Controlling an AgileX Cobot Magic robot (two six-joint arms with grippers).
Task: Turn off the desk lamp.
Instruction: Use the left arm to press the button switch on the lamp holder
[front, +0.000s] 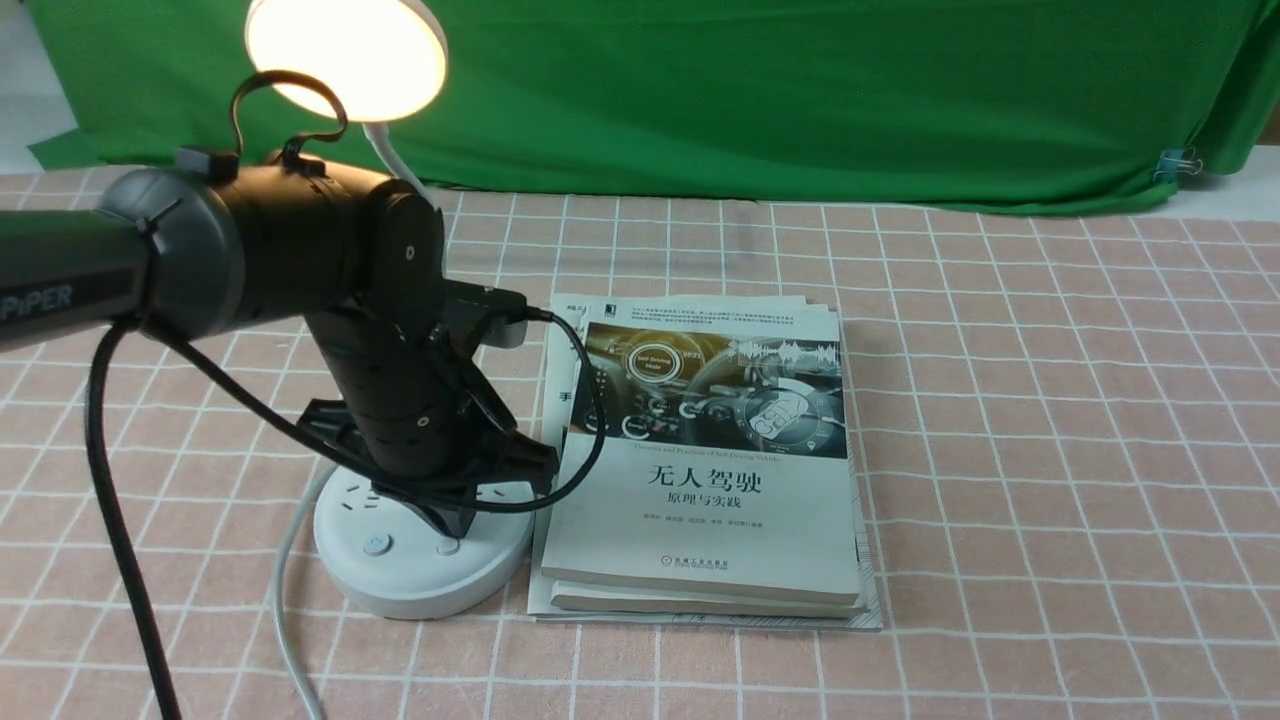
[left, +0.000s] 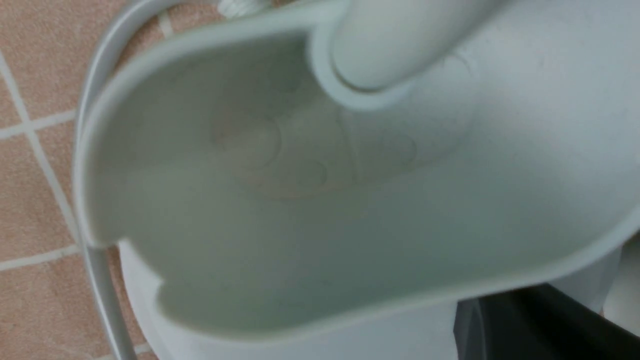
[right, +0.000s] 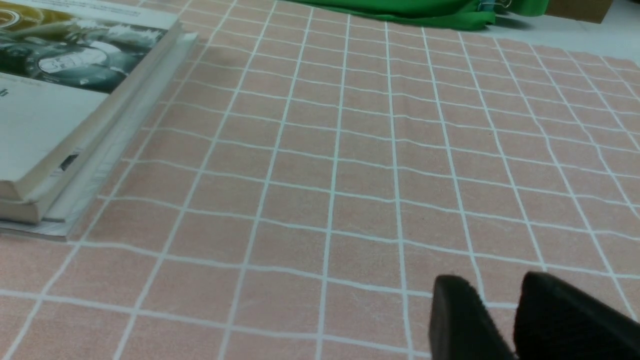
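One desk lamp (front: 430, 585); two buttons (front: 376, 545); stacked books (front: 700, 520) (at least two).

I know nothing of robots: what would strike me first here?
The desk lamp glows at top left of the front view. Below its head the black left arm reaches down to its white base; a stack of books lies beside that on pink checked cloth.

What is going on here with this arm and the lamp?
The left claw is down at the round base of the desk lamp, its tip close to one of the two buttons; whether it touches is unclear. The lamp head is lit, so the lamp is not off yet. The right claw hovers over the checked tablecloth, holding nothing. A stack of books lies beside the lamp.
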